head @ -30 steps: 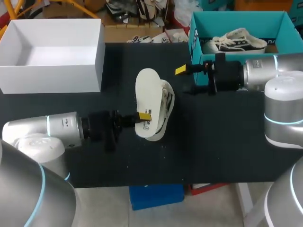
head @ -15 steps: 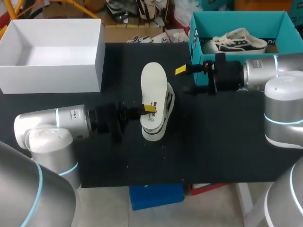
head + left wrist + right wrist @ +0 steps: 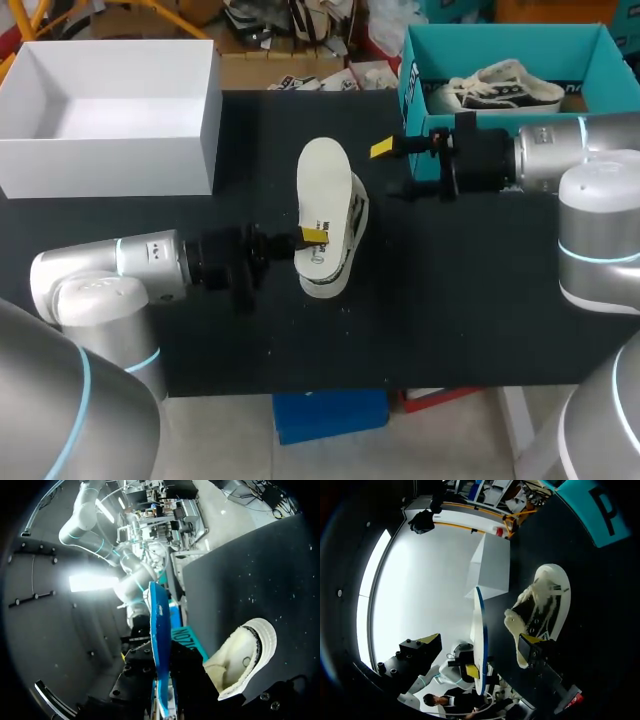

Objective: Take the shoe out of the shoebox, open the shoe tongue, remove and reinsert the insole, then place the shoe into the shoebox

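The teal shoebox (image 3: 410, 100) held a second sneaker (image 3: 495, 85). On the table (image 3: 480, 300) the shoe (image 3: 352, 222) stood upright, mostly hidden behind the insole (image 3: 322, 180), which the left gripper (image 3: 312, 236) clamped; the right gripper (image 3: 395, 168) gaped wide, holding nothing

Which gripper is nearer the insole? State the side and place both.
Left. The left gripper is shut on the insole at its near end; the right gripper is open, apart from it, beside the teal shoebox.
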`<state>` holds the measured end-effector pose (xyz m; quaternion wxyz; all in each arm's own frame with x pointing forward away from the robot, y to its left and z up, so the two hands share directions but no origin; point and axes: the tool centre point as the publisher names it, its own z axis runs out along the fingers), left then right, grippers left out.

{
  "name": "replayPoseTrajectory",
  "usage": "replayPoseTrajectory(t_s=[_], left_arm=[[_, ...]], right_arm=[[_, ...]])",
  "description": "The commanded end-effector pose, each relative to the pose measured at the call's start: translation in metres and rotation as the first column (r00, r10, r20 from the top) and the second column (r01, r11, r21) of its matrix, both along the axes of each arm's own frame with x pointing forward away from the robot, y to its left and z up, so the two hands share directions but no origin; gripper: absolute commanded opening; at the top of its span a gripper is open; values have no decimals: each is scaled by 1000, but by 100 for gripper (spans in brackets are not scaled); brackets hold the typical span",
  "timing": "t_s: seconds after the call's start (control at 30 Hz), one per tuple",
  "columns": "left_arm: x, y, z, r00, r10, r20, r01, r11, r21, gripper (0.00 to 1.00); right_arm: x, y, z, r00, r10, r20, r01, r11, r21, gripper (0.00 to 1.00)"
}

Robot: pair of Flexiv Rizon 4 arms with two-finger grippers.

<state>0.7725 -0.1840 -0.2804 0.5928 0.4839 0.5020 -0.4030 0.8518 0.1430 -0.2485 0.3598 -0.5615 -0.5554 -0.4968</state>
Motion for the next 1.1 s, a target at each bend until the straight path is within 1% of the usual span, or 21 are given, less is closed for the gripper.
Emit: replayPoseTrajectory(t_s=[0.03,0.1,0.27,0.67,0.87,1.1], left_arm=[[-1,-1,0,1000,2,2,-2,1000,3,0],[-1,-1,0,1000,2,2,-2,1000,3,0],[-1,-1,0,1000,2,2,-2,1000,3,0],[-1,-1,0,1000,2,2,-2,1000,3,0],[-1,-1,0,1000,2,2,-2,1000,3,0],[-1,-1,0,1000,2,2,-2,1000,3,0]], right_arm=[[3,1,-1,999,28,19,-28,999,14,100],[4,5,-1,997,58,45,-60,998,27,100],[-2,20,-5,993,104,63,-106,993,43,100],[-22,58,-13,989,128,79,-132,990,51,100],[-29,73,-20,989,131,70,-135,989,55,100],[-32,84,-28,988,145,47,-148,987,61,100]])
